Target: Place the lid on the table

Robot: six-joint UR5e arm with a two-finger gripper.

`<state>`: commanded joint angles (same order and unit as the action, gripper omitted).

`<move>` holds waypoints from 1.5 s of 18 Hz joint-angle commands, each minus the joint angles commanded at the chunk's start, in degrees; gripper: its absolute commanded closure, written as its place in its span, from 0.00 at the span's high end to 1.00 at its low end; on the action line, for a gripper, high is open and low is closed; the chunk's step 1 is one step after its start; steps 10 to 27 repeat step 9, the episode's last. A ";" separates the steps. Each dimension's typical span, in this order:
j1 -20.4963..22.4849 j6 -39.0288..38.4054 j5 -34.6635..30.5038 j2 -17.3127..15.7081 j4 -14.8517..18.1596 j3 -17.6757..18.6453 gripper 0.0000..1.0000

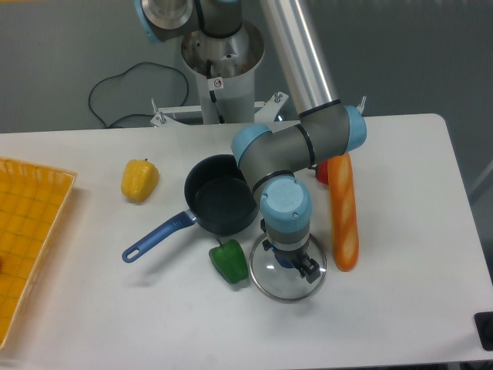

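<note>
The lid (269,284), a round glass disc with a thin silver rim, lies flat on the white table (400,308) in front of the dark saucepan. My gripper (290,262) points straight down over the lid's middle, and the blue-capped wrist hides most of it and the knob. One dark finger (309,269) shows to the right of the lid's centre, off the knob, so the jaws look open. The lid rests on the table between the green pepper and the baguette.
A dark saucepan (219,204) with a blue handle (158,237) stands just behind the lid. A green pepper (229,260) touches the lid's left rim and a baguette (343,212) lies to its right. A yellow pepper (139,179) and a yellow-orange mesh tray (27,239) are at the left.
</note>
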<state>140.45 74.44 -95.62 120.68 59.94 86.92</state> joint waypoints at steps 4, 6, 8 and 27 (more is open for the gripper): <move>0.00 0.26 0.00 -0.36 0.00 -0.09 1.00; 0.00 0.26 0.09 -0.71 0.00 -0.09 1.00; 0.00 0.26 0.17 -1.41 0.09 0.09 1.00; 0.00 0.26 0.18 -1.76 0.09 0.17 1.00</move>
